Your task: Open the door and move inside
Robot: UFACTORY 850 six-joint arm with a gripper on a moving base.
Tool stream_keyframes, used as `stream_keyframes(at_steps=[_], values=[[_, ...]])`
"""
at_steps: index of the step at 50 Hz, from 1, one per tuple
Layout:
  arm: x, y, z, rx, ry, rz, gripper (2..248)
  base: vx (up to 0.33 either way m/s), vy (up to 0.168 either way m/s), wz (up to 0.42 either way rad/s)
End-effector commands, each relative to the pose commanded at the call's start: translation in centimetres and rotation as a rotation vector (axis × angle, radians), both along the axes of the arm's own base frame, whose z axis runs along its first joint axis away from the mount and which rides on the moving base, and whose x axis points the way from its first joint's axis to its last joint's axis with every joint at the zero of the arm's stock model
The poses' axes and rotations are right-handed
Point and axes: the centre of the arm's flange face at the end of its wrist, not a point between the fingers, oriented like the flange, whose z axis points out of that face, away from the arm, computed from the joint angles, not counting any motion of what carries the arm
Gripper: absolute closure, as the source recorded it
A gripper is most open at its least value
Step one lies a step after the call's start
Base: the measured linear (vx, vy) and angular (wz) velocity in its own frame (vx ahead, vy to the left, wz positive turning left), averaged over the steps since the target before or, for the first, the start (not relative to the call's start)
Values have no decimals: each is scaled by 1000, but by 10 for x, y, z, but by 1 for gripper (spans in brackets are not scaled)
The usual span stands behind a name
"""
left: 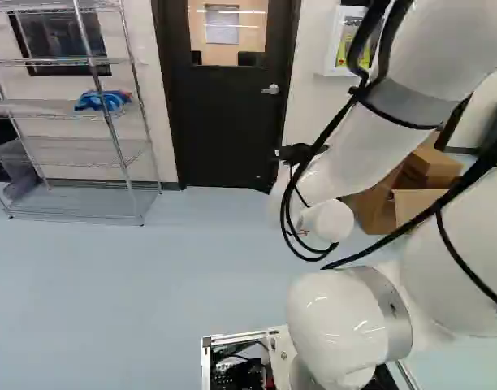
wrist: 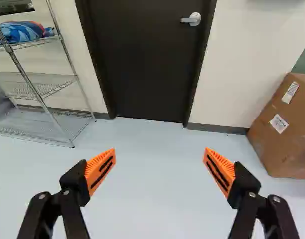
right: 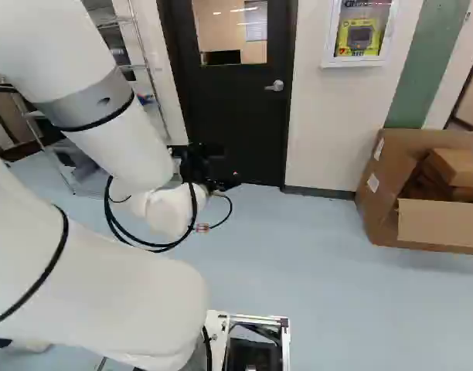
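A dark door (left: 224, 122) stands closed in its frame ahead, with a window in its upper part. Its silver lever handle (right: 275, 86) is on the right side of the door. The black gripper (right: 213, 174) is in front of the lower door in the right base view, well short of it; in the left base view the arm mostly hides it. In the wrist view the gripper (wrist: 160, 162) has its orange fingers spread wide with nothing between them. Beyond them are the door (wrist: 147, 64) and, higher up, the handle (wrist: 192, 19).
Left of the door stands a wire shelf (left: 78, 166) holding a blue cloth (left: 102, 100). An open cardboard box (right: 433, 224) with smaller boxes inside sits on the floor right of the door. A white cabinet (right: 324, 46) hangs on the wall above. Blue-grey floor (right: 337, 294) lies ahead of the base.
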Motion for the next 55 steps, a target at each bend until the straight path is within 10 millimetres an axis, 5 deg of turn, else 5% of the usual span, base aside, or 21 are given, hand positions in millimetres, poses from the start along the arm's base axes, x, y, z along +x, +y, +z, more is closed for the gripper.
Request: stream_keyframes(at_steps=[55], values=[[0, 0, 0, 0, 0, 0, 3, 13, 2, 1]])
